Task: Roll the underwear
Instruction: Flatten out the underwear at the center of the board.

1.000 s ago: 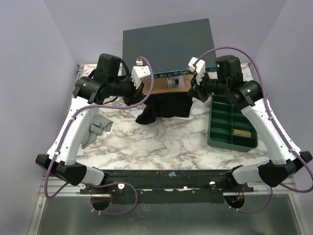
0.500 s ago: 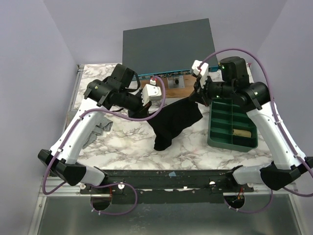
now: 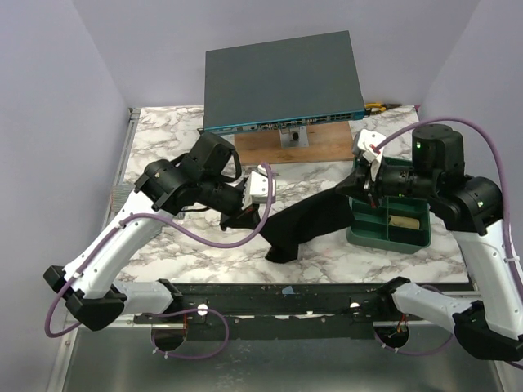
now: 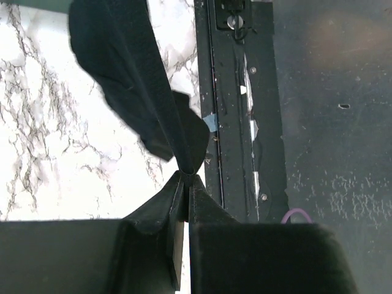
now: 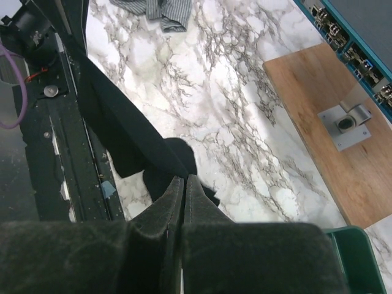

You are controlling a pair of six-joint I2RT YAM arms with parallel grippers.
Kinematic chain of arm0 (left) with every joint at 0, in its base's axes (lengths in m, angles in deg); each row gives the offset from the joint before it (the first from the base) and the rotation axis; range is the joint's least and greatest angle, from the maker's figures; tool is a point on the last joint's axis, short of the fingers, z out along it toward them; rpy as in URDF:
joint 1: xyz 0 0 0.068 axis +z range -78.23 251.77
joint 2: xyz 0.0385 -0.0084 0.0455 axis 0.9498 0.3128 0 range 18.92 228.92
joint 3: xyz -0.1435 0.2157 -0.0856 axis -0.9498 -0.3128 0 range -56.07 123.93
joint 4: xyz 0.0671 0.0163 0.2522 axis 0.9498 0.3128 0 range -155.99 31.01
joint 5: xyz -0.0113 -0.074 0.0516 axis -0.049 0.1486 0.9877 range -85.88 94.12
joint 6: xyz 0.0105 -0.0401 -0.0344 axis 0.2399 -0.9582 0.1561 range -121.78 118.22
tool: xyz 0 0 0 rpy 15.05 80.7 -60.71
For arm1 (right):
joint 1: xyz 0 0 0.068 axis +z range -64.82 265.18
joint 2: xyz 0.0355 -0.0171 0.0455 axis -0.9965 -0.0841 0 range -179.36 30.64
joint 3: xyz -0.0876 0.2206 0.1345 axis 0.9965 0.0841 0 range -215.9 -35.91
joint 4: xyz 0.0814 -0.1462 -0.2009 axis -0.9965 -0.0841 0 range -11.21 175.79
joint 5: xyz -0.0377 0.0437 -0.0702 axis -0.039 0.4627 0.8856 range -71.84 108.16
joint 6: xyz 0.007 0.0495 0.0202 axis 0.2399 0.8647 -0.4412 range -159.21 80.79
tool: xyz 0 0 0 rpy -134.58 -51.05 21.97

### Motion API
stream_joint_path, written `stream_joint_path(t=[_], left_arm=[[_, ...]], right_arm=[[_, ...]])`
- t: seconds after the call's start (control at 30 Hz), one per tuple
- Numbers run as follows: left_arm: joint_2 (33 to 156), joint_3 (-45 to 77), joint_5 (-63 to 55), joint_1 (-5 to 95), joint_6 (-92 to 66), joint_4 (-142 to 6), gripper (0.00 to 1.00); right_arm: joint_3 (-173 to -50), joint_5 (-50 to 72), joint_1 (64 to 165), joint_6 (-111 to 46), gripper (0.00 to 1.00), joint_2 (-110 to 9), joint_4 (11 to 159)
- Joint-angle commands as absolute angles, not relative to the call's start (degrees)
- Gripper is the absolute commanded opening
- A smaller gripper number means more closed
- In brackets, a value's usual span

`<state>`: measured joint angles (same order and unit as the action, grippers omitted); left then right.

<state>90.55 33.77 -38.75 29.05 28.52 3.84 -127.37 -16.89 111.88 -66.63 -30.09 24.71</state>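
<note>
The black underwear (image 3: 306,224) hangs stretched between my two grippers above the near middle of the marble table (image 3: 204,245). My left gripper (image 3: 243,214) is shut on its left end; the left wrist view shows the cloth (image 4: 131,92) pinched at the fingertips (image 4: 188,177). My right gripper (image 3: 353,189) is shut on its right end; the right wrist view shows the cloth (image 5: 116,119) running from the fingertips (image 5: 184,180) toward the table's near edge. The lower part of the underwear hangs in the air above the table near the front rail.
A green compartment tray (image 3: 392,230) with a rolled tan item (image 3: 406,222) sits at the right, under my right arm. A grey box (image 3: 282,80) and a wooden board (image 3: 290,147) stand at the back. Striped cloth (image 5: 156,9) lies at the left.
Both grippers have carried the black underwear from the back of the table toward the near edge. The right gripper moved right, over the green tray.
</note>
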Motion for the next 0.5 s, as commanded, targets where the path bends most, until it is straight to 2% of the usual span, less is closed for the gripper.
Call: stream_joint_path(t=[0.0,0.1,0.3,0.47], left_arm=[[90.7,33.9,-42.5,29.1,27.3,4.6,0.04],[91.6,33.7,-42.2,30.7,27.6,3.4,0.02],[98.8,29.6,-36.5,42.9,27.5,-2.2,0.03],[111.1,27.1,-27.7,48.3,24.6,-7.4,0.13]], right_arm=[[-126.8,-17.0,110.6,-65.8,0.01,-30.3,24.3],[-125.9,-12.4,110.6,-63.2,0.01,-32.1,27.2],[-118.0,-5.5,110.5,-60.2,0.01,-39.1,34.9],[-109.0,-1.3,110.6,-59.6,0.02,-47.8,46.5]])
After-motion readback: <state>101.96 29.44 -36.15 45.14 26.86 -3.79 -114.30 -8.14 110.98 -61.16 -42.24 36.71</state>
